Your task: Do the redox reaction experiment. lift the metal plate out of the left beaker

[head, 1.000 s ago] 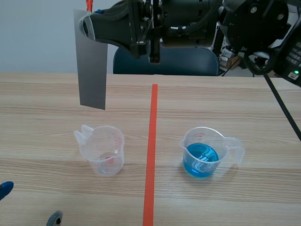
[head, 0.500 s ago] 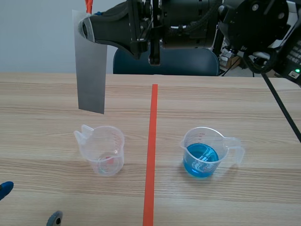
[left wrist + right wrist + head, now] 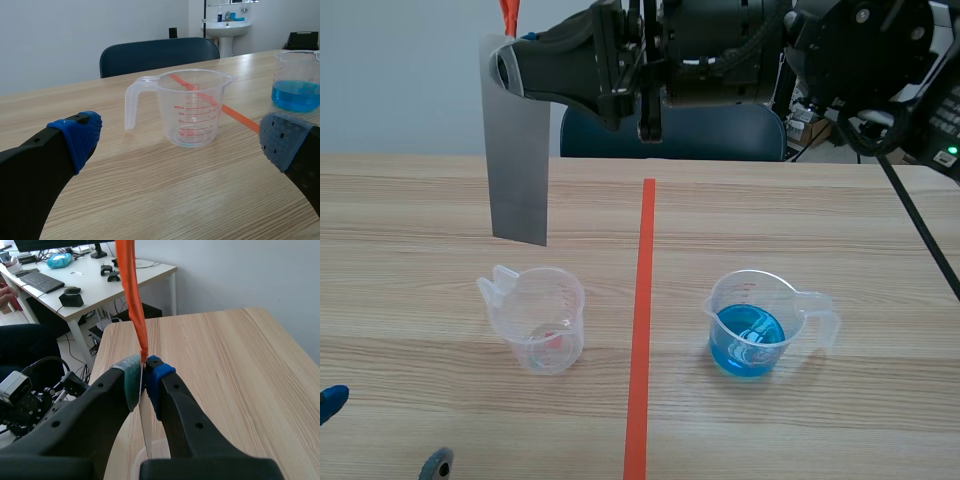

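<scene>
While the metal plate (image 3: 518,140) hangs upright in the upper left of the frame, its bottom edge sits well above the rim of the left beaker (image 3: 540,318), so to my eye the lift is all but done. The way to finish it cleanly: hold it vertical, no swing, and let any drips fall towards the cup. The right hand (image 3: 508,62) is pinching the plate's top edge, pads pressed on both faces, with an orange strip (image 3: 132,295) sticking up above them. The left hand (image 3: 180,141) is down low over the surface (image 3: 800,220), spread wide and holding nothing, the left beaker just ahead of it.
</scene>
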{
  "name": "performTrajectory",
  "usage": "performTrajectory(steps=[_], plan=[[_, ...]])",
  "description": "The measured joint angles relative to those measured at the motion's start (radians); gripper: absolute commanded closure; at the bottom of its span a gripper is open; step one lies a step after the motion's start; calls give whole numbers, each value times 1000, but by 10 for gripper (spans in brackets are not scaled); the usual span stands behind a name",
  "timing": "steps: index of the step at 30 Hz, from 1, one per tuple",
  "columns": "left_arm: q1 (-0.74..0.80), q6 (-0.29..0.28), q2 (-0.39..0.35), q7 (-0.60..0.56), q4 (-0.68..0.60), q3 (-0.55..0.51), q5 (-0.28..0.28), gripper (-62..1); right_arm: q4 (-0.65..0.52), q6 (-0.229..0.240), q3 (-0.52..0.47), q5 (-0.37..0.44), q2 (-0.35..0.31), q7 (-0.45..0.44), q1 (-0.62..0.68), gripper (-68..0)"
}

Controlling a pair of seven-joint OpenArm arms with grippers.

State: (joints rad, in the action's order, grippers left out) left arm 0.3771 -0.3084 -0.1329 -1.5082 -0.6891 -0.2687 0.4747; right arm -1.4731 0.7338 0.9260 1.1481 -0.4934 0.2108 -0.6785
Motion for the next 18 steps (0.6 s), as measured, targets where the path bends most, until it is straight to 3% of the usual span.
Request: performTrajectory(steps=[18], plan=[[0,0,0,0,0,0,0,-623,0,0,0,-14,0,0,0,-6]])
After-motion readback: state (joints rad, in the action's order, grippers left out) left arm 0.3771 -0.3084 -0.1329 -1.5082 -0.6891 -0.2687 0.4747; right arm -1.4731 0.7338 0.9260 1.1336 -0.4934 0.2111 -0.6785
